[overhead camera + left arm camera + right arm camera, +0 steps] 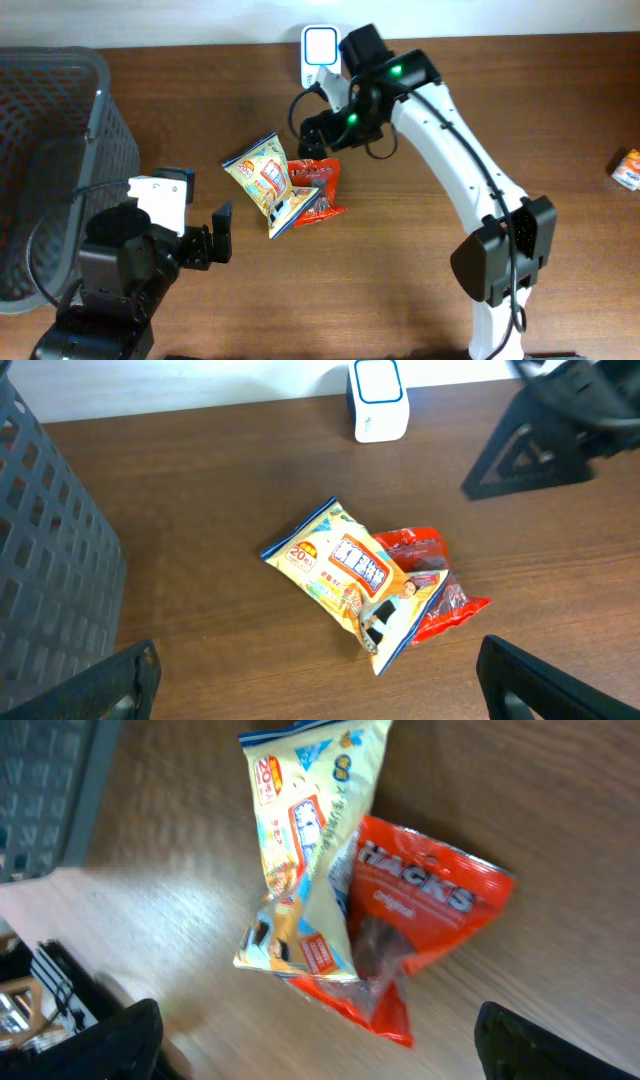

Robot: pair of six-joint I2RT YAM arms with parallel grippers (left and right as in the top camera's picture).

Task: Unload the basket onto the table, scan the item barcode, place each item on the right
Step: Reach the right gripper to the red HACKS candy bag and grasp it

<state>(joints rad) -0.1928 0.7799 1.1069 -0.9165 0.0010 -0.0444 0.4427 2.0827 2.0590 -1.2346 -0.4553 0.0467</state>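
Red bag (440, 910) reads "HACKS Original" (white lettering), partly under a yellow bag (300, 850) marked "20"; left jaws and right jaws stand spread, empty.

Maybe a pretend shop till: a scanner (319, 47), snack bags (263, 178) and a basket (108, 128) on a brown surface (540, 100).

Yellow snack bag (266, 182) with blue edging, red packet (326, 190) — brown wood-grain table (560, 100), grey mesh basket (40, 110)
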